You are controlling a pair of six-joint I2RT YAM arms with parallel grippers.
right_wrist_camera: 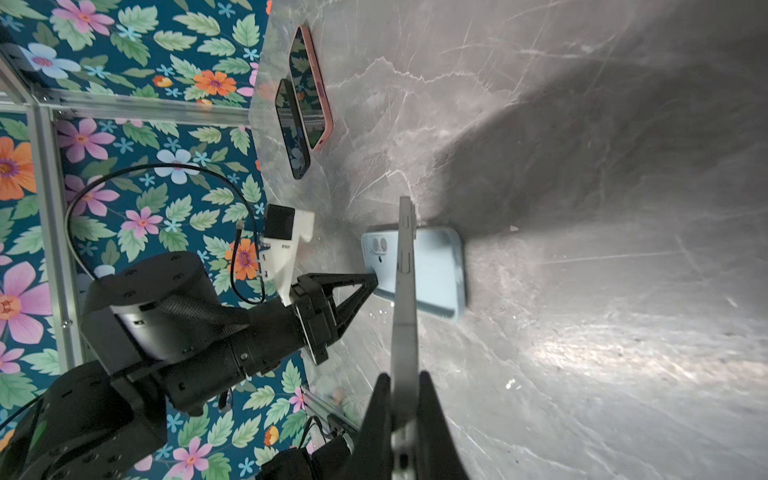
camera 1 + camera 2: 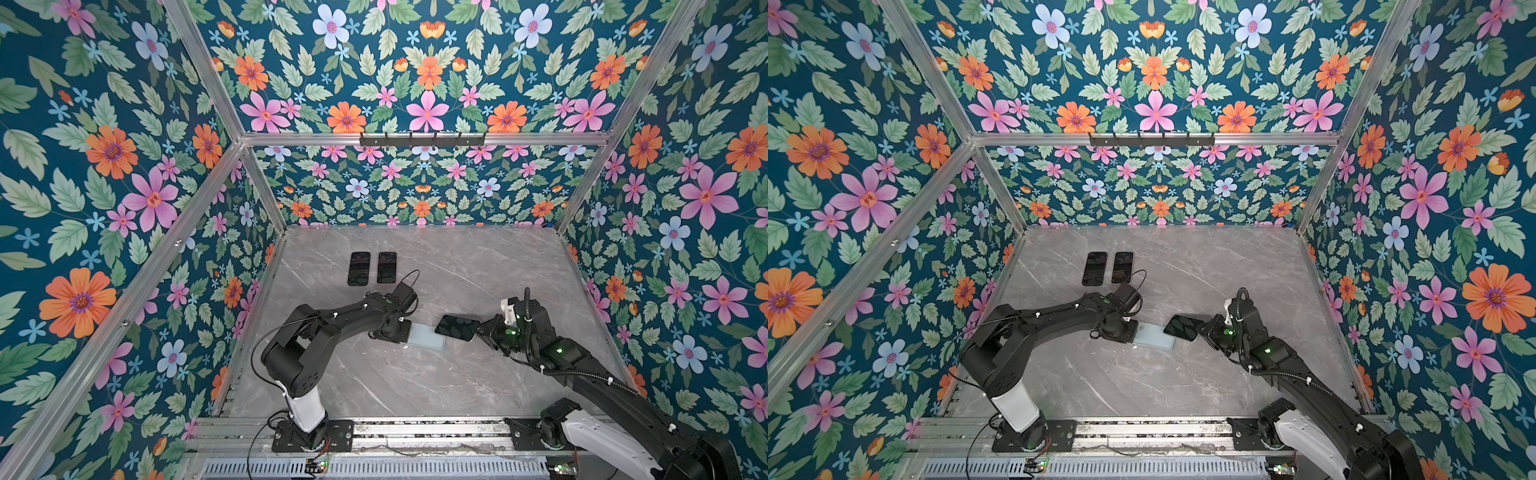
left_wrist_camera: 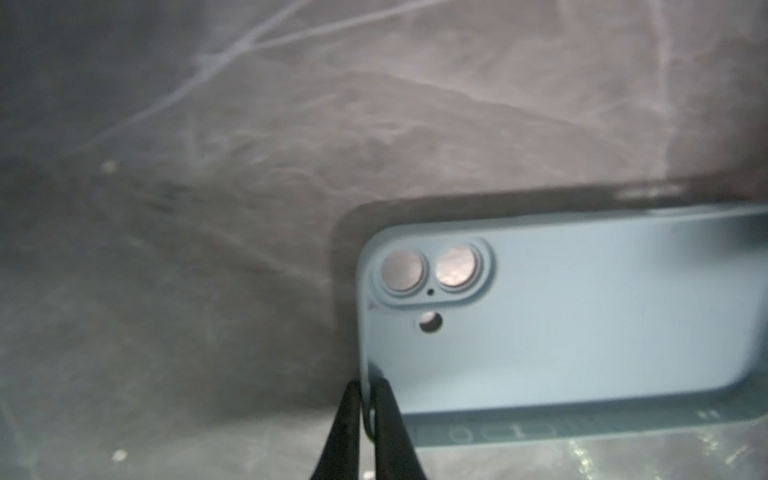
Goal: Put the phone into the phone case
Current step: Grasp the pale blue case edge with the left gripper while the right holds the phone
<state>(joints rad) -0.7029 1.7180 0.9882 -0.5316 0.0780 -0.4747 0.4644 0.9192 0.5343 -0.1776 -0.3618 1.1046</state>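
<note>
A light blue phone case (image 2: 428,337) (image 2: 1156,338) lies open side up in the middle of the grey marble table (image 2: 415,382). My left gripper (image 2: 409,332) (image 3: 368,399) is shut on the case's thin end wall, near the corner across from the camera cut-outs (image 3: 430,270). The phone (image 2: 456,327) (image 2: 1183,327), with a dark glossy screen, hangs tilted just right of the case, its near end over the case's right end. My right gripper (image 2: 478,330) (image 1: 405,386) is shut on the phone's end; the right wrist view shows the phone (image 1: 405,291) edge-on above the case (image 1: 436,266).
Two more phones (image 2: 358,268) (image 2: 386,267) lie side by side at the back left of the table; the right wrist view shows one in a pink case (image 1: 316,83). Floral walls close in three sides. An aluminium rail (image 2: 415,428) runs along the front.
</note>
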